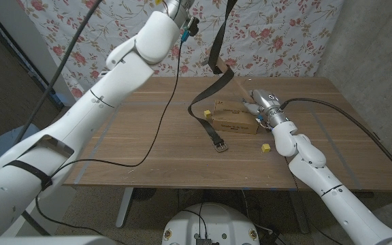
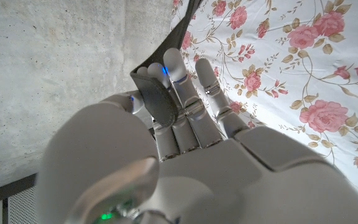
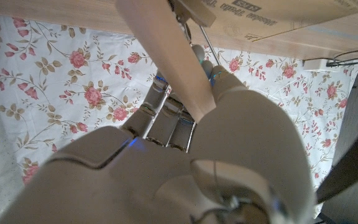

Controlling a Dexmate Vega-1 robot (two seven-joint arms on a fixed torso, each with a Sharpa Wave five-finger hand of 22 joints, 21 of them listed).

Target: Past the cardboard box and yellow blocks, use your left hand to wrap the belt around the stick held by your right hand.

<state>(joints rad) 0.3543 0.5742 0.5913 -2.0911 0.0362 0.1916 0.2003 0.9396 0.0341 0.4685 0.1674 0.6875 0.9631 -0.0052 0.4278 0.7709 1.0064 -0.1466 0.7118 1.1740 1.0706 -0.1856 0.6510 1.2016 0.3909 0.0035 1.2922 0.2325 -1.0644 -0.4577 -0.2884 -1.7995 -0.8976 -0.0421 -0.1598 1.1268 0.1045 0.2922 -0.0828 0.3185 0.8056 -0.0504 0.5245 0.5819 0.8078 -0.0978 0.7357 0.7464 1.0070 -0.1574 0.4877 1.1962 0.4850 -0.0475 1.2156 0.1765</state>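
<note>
The dark belt [image 1: 213, 85] hangs from the picture's top, bends just behind the stick's far end, then runs down to its buckle [image 1: 220, 145] on the table. Whether it touches the stick I cannot tell. My left arm [image 1: 148, 41] reaches up to the top edge. In the left wrist view my left hand [image 2: 185, 124] grips the belt's end [image 2: 157, 99] under its fingers. My right hand [image 1: 267, 107] holds the wooden stick [image 1: 242, 90] low over the table behind the cardboard box [image 1: 233, 121]. The right wrist view shows the stick [image 3: 166, 56] inside my right hand [image 3: 185, 155].
One yellow block [image 1: 266, 147] lies in front of the box on the wooden table [image 1: 148, 143], another [image 1: 208, 111] by the box's left end. A flowered cloth [image 1: 278, 34] hangs behind the table. A black cable [image 1: 162, 129] trails across the left half.
</note>
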